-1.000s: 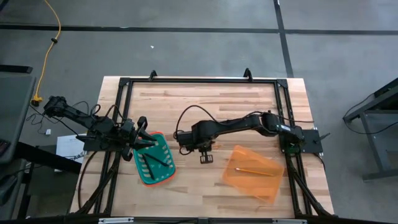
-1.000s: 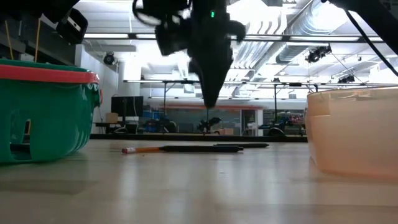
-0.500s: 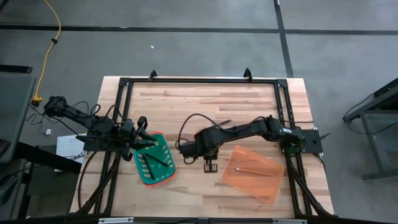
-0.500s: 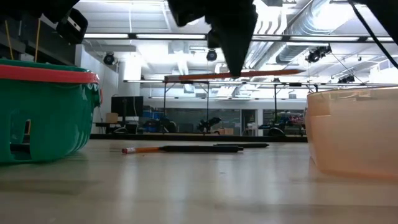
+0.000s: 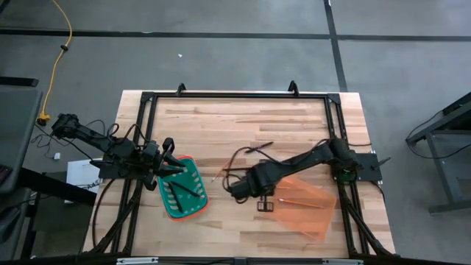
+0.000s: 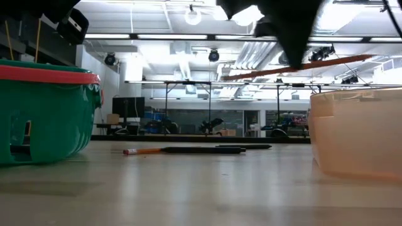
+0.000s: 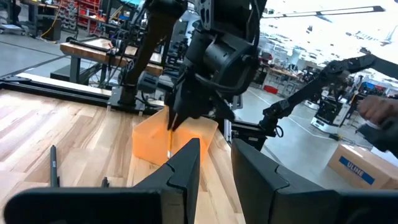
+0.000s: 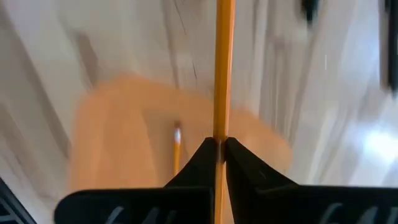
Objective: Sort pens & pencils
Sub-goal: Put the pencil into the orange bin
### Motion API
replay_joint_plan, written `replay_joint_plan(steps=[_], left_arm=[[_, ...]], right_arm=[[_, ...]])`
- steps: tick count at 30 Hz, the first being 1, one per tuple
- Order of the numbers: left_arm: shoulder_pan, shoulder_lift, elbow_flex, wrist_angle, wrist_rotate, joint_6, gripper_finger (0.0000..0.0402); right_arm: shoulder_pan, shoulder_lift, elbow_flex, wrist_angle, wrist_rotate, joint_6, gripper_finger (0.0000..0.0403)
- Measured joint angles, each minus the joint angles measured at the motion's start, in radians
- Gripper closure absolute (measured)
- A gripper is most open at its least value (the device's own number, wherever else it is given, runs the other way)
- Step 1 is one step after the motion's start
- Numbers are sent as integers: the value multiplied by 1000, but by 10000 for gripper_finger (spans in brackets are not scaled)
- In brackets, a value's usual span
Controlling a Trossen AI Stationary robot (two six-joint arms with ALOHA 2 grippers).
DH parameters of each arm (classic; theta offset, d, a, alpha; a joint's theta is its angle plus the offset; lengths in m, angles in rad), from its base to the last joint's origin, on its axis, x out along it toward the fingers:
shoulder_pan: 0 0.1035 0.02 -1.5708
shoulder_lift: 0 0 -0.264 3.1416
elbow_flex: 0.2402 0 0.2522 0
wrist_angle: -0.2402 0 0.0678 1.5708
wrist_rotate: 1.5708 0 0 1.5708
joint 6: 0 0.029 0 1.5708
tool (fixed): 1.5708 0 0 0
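My right gripper is shut on an orange-tan pencil and hovers by the left rim of the orange bin. One more pencil lies flat inside that bin. On the table beyond lie a pencil with a pink eraser and two dark pens. My left gripper waits open above the green bin, which holds dark pens. My right gripper pinches the pencil's shaft between its two fingertips, coming from above with the fingers across the pencil. The pencil is lifted clear and lies nearly level, slightly tilted, sticking out on both sides of the fingers.
The table's black frame rails run along the far edge and both sides. Bare wood lies between the two bins and toward the near edge. A person's hand shows in the room beyond the table.
My right gripper has risen with the pencil and carried it toward the table's right and near edge, up to the orange bin. The pencil, not seen in the hold at first, now hangs nearly level high above the table. The loose pens and pencil have stayed put.
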Motion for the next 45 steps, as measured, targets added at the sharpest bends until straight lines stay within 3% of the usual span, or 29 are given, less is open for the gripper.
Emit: replay_joint_plan(steps=[7, 14, 20, 28, 33, 38, 45], left_arm=[[0, 0, 0, 0, 0, 0, 321], [0, 0, 0, 0, 0, 0, 321], [0, 0, 0, 0, 0, 0, 321], [0, 0, 0, 0, 0, 0, 321], [0, 0, 0, 0, 0, 0, 321], [0, 0, 0, 0, 0, 0, 321], [0, 0, 0, 0, 0, 0, 321]], right_arm=[[72, -188, -318, 159, -5, 204, 403], [165, -329, -531, 295, -9, 401, 403], [241, -383, -663, 374, -9, 531, 403], [270, -386, -825, 580, -46, 561, 403], [262, -386, -891, 668, -11, 586, 393], [257, -386, -906, 670, 0, 616, 352], [243, -386, -816, 591, -16, 560, 304]])
